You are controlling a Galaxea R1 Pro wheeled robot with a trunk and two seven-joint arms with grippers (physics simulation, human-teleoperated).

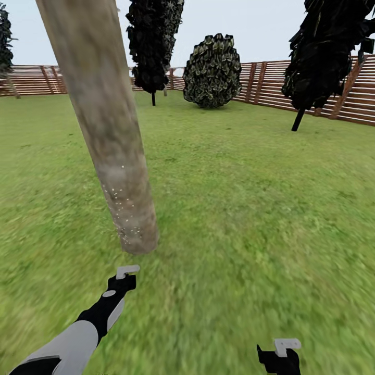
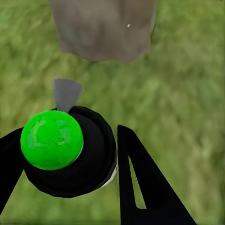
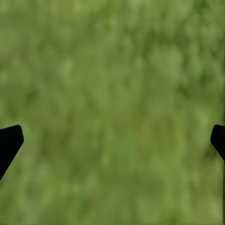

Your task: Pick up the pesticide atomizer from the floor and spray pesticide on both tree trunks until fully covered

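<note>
Left claw (image 2: 70, 173) clamped on the small dark pesticide atomizer with the bright green spot (image 2: 52, 139), aimed at the trunk base.

Right claw (image 3: 112, 140) hangs spread wide over blurry green grass (image 1: 250, 219). Just ahead of the left arm, the thick mottled grey-brown leaning tree trunk (image 1: 107, 130) shows white specks low down. Far back: black-leaved cone trees (image 1: 153, 41), brown slat fence (image 1: 312, 88).

Flat, even daylight falls from a pale overcast sky (image 1: 250, 26), casting no distinct shadows anywhere. The blurry green grass floor (image 1: 250, 219) smears into streaks toward the near edges of the head view. Beyond the left gripper's black fingers (image 2: 145, 187) the thick mottled grey-brown tree trunk (image 2: 103, 28) looks soft. Between the right gripper's fingertips (image 3: 9, 140) the grass is pure blur.
</note>
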